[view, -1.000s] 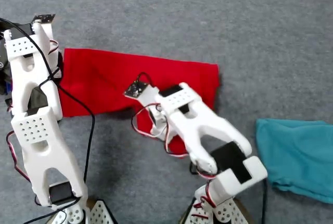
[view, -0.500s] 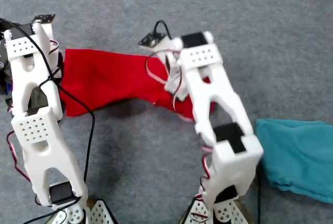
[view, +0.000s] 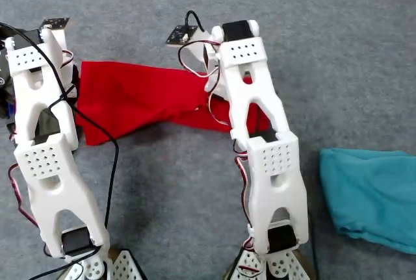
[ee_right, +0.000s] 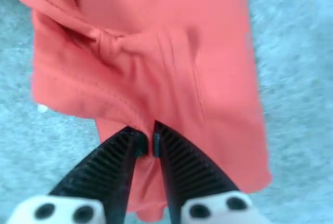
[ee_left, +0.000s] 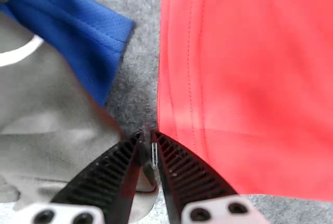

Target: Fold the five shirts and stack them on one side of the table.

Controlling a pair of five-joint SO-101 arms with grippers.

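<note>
A red shirt (view: 136,95) lies across the grey table, bunched and partly folded toward its right end. My left gripper (ee_left: 149,143) sits at the shirt's left edge (ee_left: 250,78), its jaws shut beside the hem; in the high view it is under the left arm (view: 73,82). My right gripper (ee_right: 147,140) is shut on a pinched fold of the red shirt (ee_right: 156,52), with creases running out from the grip. In the high view the right arm stretches over the shirt, with the right gripper (view: 209,91) near its far edge.
A teal shirt (view: 370,195) lies crumpled at the table's right near side. Next to the left gripper lie a blue shirt (ee_left: 78,31) and a grey one (ee_left: 47,115). Bare grey felt (view: 162,189) spreads between the arms and along the far side.
The right arm has swung from the shirt's near edge toward the far side, dragging the red fabric with it; the shirt's right part is now bunched. The left arm has not moved.
</note>
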